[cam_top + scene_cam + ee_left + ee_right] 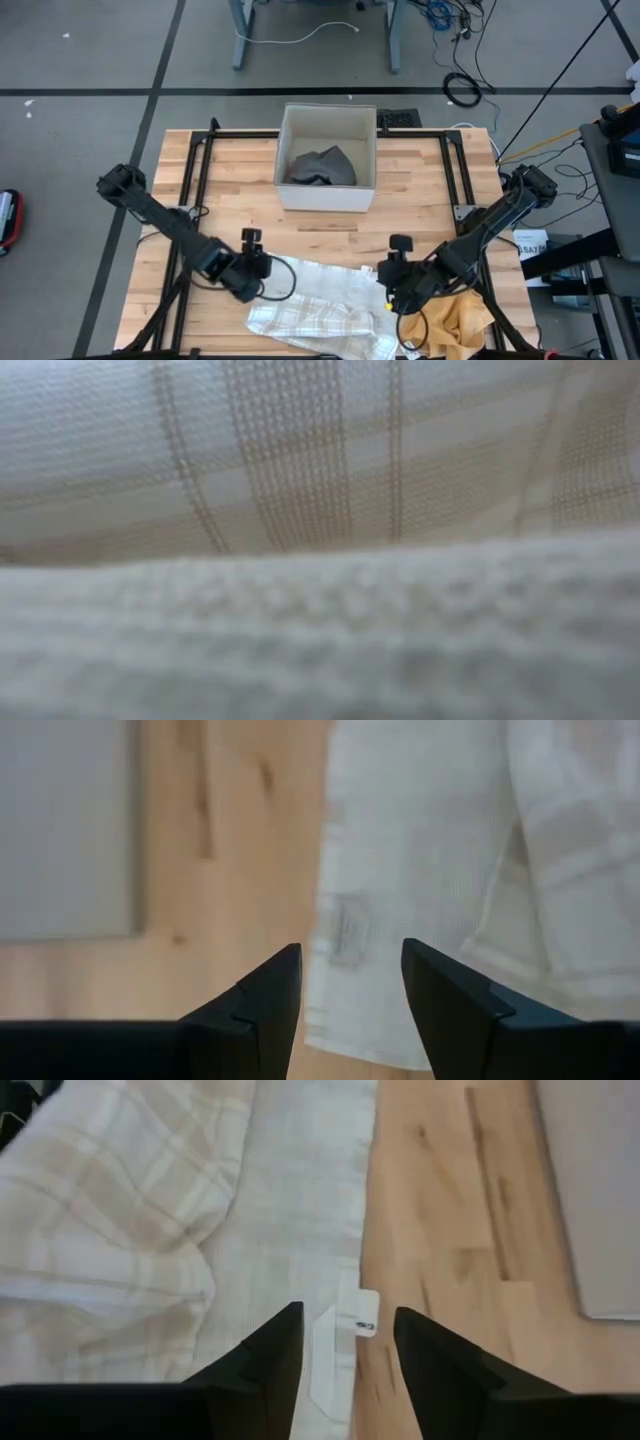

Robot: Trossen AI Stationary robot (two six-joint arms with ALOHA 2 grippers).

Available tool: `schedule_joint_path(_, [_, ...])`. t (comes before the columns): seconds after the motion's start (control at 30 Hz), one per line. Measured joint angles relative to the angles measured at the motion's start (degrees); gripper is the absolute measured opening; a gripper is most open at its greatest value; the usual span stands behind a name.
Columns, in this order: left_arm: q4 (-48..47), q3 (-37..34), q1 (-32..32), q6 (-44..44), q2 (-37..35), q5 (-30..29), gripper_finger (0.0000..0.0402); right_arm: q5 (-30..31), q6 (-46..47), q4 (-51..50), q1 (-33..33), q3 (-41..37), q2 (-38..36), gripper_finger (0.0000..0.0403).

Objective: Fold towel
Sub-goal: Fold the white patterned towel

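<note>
Two arms reach in over the wooden table (pixel 320 235) in the high view; the towel (pixel 320 295), white with faint tan checks, lies rumpled along the near edge of the table between them; the left gripper (pixel 250 285) sits at the towel's left end and the right gripper (pixel 393 290) at its right end, each just at the cloth's border; a yellow cloth (pixel 462 320) lies bunched beside the towel under the right arm; a white box (pixel 327 157) stands at the far middle of the table with a grey cloth (pixel 322 167) inside it.

The low view is filled by the towel (pixel 320 460) pressed up close, its tan stripes crossing a pale weave, with a blurred fold across the lower part; neither gripper shows there.

In the left wrist view the left gripper (pixel 350 985) has its two dark fingers (pixel 262 995) spread apart and holding nothing; the towel (pixel 450 870) lies flat on the wood ahead, and its edge with a small sewn label shows in the gap between the jaws.

In the right wrist view the right gripper (pixel 347 1340) is likewise released, fingers (pixel 440 1365) parted; the towel (pixel 180 1210) lies ahead, and its hem with a small white tag (pixel 358 1318) shows in the gap between the jaws, bare wood beside it.
</note>
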Motion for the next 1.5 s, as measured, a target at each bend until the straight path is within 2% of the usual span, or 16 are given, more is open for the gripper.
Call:
schedule_joint_path(0.1, [5.24, -5.99, 3.84, 2.45, 0.01, 3.72, 0.0181, -0.08, 1.44, 2.53, 0.0, -3.97, -0.01, 0.0146])
schedule_joint_path(0.23, [11.79, -11.37, 8.12, 4.88, 0.04, 5.38, 0.0181, -1.24, 4.16, 6.31, -0.72, -9.53, 0.0, 0.0146])
schedule_joint_path(0.4, [22.27, -15.83, 13.74, 9.79, 0.04, 17.56, 0.0181, -6.97, 5.15, 16.49, -2.67, -17.19, 0.0, 0.0146])
schedule_joint_path(0.47, [23.09, -16.63, 15.95, 10.34, 0.04, 18.55, 0.0181, -7.82, 5.51, 19.09, -3.41, -19.8, 0.0, 0.0146])
schedule_joint_path(0.6, [23.43, -17.92, 19.67, 12.03, 0.27, 25.37, 0.0181, -9.04, 6.86, 23.25, -4.91, -24.08, 0.0, 0.0146])
schedule_joint_path(0.73, [24.48, -19.49, 21.42, 13.14, 1.97, 29.32, 0.0181, -11.84, 7.68, 28.2, -6.0, -28.3, 0.0, 0.0146])
schedule_joint_path(0.87, [26.48, -19.79, 22.01, 14.36, 4.37, 28.45, 0.018, -13.48, 7.31, 30.74, -6.42, -30.46, 0.52, 0.0142])
schedule_joint_path(0.97, [26.94, -19.83, 21.93, 16.17, 5.23, 28.4, 0.016, -13.5, 4.79, 30.99, -6.45, -30.42, 1.28, 0.0119])
schedule_joint_path(1.13, [27.74, -19.65, 21.79, 18.81, 5.35, 28.33, 0.0071, -14.59, 0.18, 31.43, -6.72, -30.36, 1.46, 0.0022])
schedule_joint_path(1.2, [27.72, -19.34, 21.79, 20.17, 5.38, 28.44, 0.0028, -14.57, -1.82, 31.12, -6.83, -30.03, 1.52, 0.0009])
schedule_joint_path(1.27, [26.65, -18.63, 21.94, 21.2, 5.4, 27.6, 0.0011, -14.73, -3.54, 30.04, -7.3, -29.35, 1.57, 0.0005])
schedule_joint_path(1.4, [20.27, -15.96, 22.38, 23.32, 5.14, 20.32, 0.0006, -12.22, -6.16, 20.26, -8.75, -25.63, 1.0, 0.0002])
schedule_joint_path(1.5, [14.84, -13.17, 22.96, 24.83, 4.97, 14.12, 0.0005, -7.44, -7.11, 8.8, -9.84, -21.39, 0.73, 0.0001])
